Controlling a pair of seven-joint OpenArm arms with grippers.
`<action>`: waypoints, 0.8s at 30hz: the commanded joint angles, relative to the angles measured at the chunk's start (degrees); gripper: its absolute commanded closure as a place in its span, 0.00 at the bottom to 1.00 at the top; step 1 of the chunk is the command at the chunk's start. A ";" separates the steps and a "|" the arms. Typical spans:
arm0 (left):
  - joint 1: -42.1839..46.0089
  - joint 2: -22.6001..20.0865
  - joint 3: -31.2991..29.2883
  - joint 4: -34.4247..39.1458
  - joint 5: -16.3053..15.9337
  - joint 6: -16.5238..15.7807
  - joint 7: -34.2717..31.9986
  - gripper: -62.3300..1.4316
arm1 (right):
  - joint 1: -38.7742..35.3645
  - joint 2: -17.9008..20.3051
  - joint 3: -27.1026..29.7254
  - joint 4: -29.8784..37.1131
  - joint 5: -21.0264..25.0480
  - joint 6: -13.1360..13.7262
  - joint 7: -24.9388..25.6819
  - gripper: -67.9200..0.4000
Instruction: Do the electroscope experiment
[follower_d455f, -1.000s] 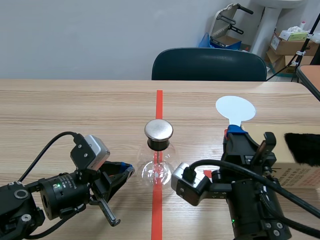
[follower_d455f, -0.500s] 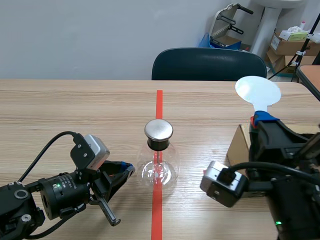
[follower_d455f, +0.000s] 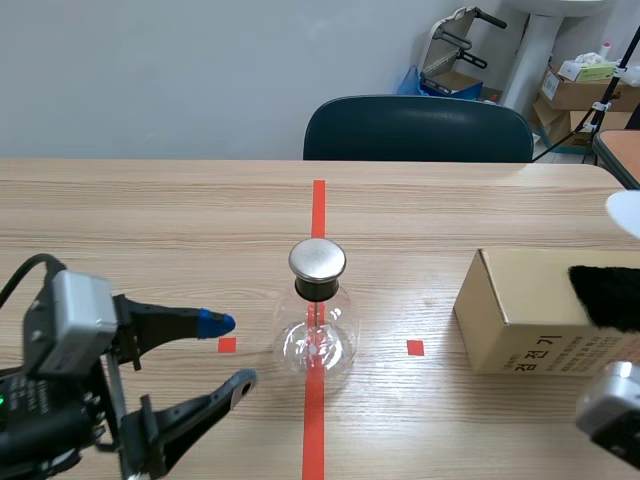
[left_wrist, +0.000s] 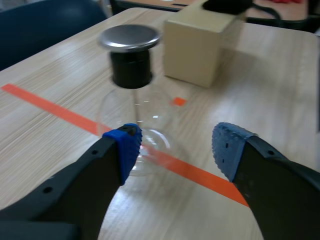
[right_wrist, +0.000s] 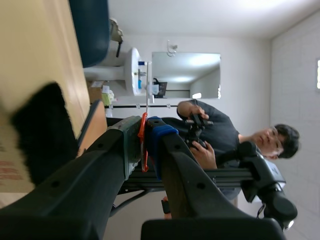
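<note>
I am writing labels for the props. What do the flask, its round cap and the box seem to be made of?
The flask looks like clear glass: the red tape shows through it, with bright glints. Its cap seems brushed metal, grey with a dull sheen. The box looks like plain matte cardboard, tan with printed letters.

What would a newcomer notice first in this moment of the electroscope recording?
The glass electroscope with its shiny metal cap stands mid-table on the red tape line, and the open left gripper is close beside it. At the table's right sits a cardboard box with a black furry patch on top. In the right wrist view, the right gripper is shut on a thin orange-red strip.
</note>
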 joint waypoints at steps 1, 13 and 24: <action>2.34 -0.98 -0.15 1.53 -0.55 0.13 -1.99 0.39 | 1.11 -0.15 2.23 0.79 2.47 -3.47 3.30 0.97; 16.41 -7.30 -1.68 12.98 -0.55 9.03 -4.31 0.30 | 7.82 -10.78 17.86 -11.45 9.25 -3.47 33.79 0.97; 19.71 -7.02 -7.30 17.31 -0.55 12.57 -1.09 0.30 | 14.10 -10.78 22.77 -23.19 8.39 -3.47 40.48 0.97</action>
